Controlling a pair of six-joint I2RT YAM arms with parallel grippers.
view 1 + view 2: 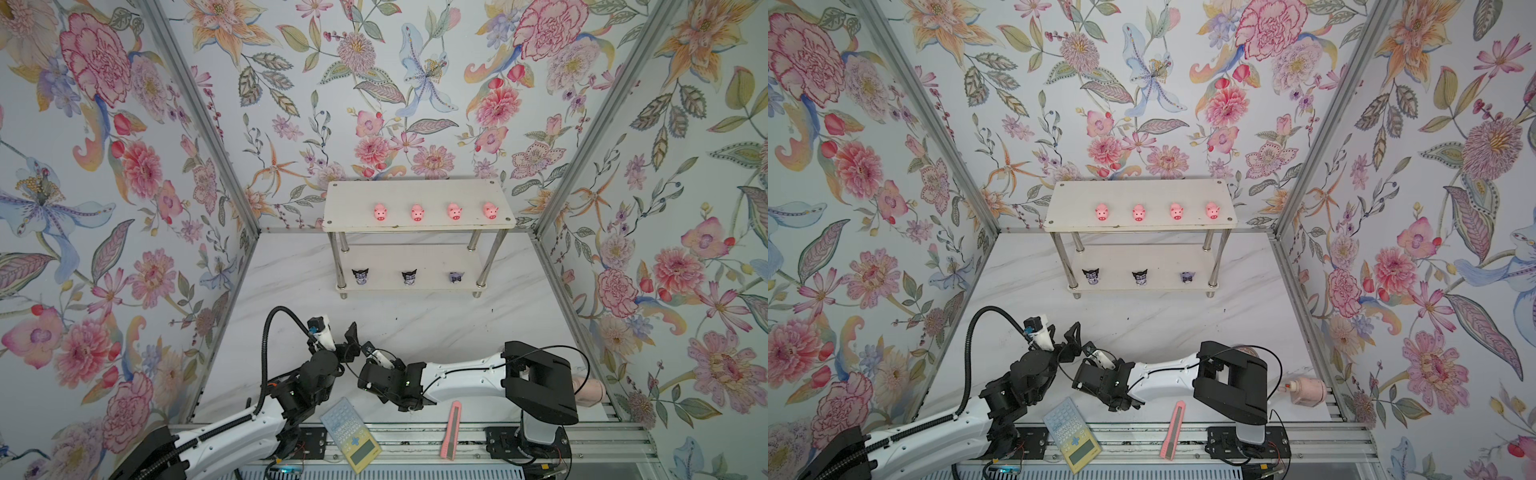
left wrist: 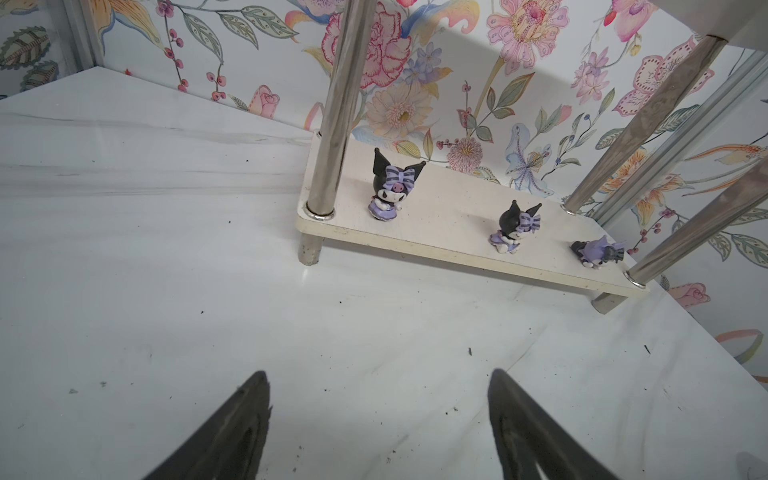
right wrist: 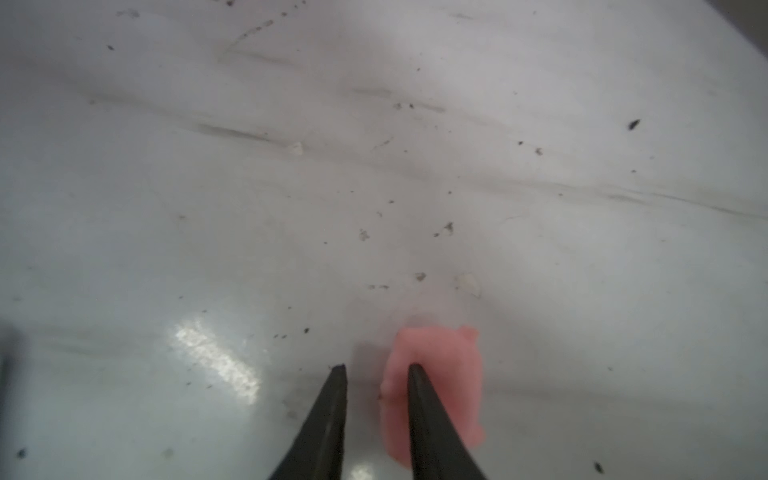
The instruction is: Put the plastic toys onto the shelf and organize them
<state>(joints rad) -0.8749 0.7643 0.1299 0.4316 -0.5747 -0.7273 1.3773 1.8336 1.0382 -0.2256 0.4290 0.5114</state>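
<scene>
The white two-tier shelf (image 1: 415, 193) stands at the back. Several pink pigs (image 1: 380, 212) sit in a row on its top board. Three black-and-purple figurines are on the lower board (image 2: 449, 220): two upright (image 2: 392, 187) (image 2: 515, 228), one lying on its side (image 2: 598, 249). My left gripper (image 2: 379, 374) (image 1: 352, 340) is open and empty above the table, facing the shelf. My right gripper (image 3: 376, 368) points down at the table with its jaws slightly apart and mostly bare table between them. Another pink pig (image 3: 451, 374) lies under and beside one finger, partly in the gap. In both top views the right wrist hides this pig.
A pale blue-and-yellow calculator (image 1: 351, 434) and a pink utility knife (image 1: 453, 430) lie at the front edge over the metal rail. A pinkish bottle-like object (image 1: 1306, 390) lies at the front right corner. Floral walls close in three sides.
</scene>
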